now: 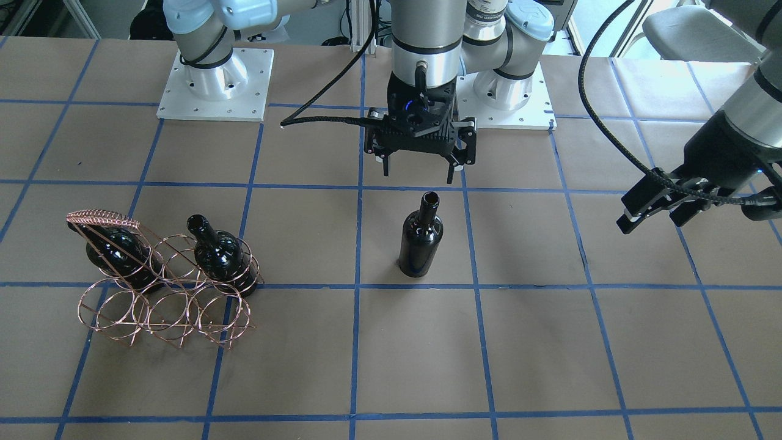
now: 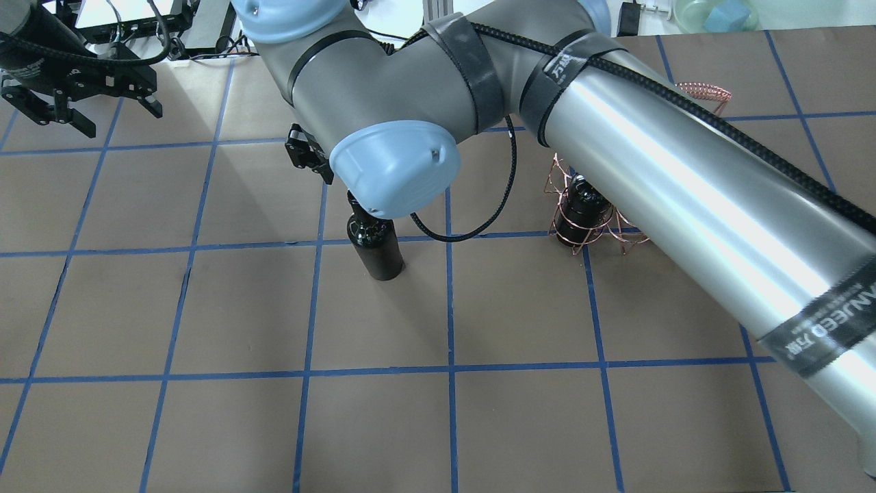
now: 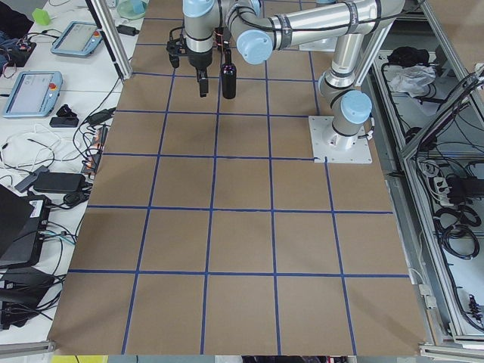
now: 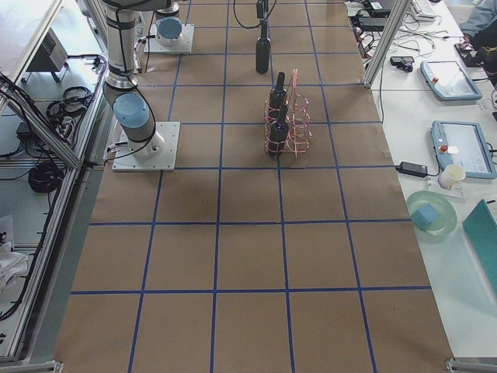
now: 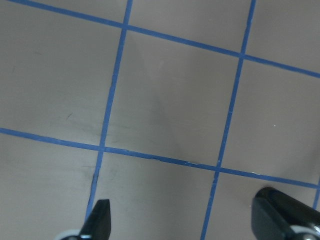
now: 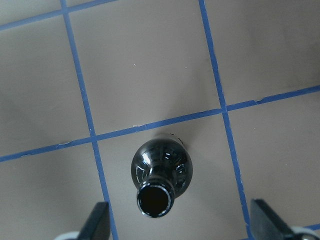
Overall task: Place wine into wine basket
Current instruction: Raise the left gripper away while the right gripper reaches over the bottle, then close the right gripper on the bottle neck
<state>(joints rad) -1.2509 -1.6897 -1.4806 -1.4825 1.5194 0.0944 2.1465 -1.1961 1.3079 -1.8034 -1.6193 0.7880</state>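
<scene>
Nearest you in the front-facing view is the one wine basket (image 1: 146,305). It has six copper rings in two rows, and the three in the near row are empty. Two black bottles (image 1: 116,253) (image 1: 220,253) stand in the far row, seemingly in the end rings, though the wires overlap too much to be sure. The third bottle, the wine (image 1: 421,241), stands upright on the table (image 1: 550,342), well apart from the basket.

Just behind and above the wine hangs the right gripper (image 1: 419,175), its fingers spread either side of the neck without touching it. Off to the side, the left gripper (image 1: 650,221) is also spread, holding nothing.

The table is brown paper gridded with blue tape. Two white mounting plates (image 1: 214,85) (image 1: 507,91) sit at its far edge. In the side views you see benches with pendants (image 4: 446,78) and cables.
</scene>
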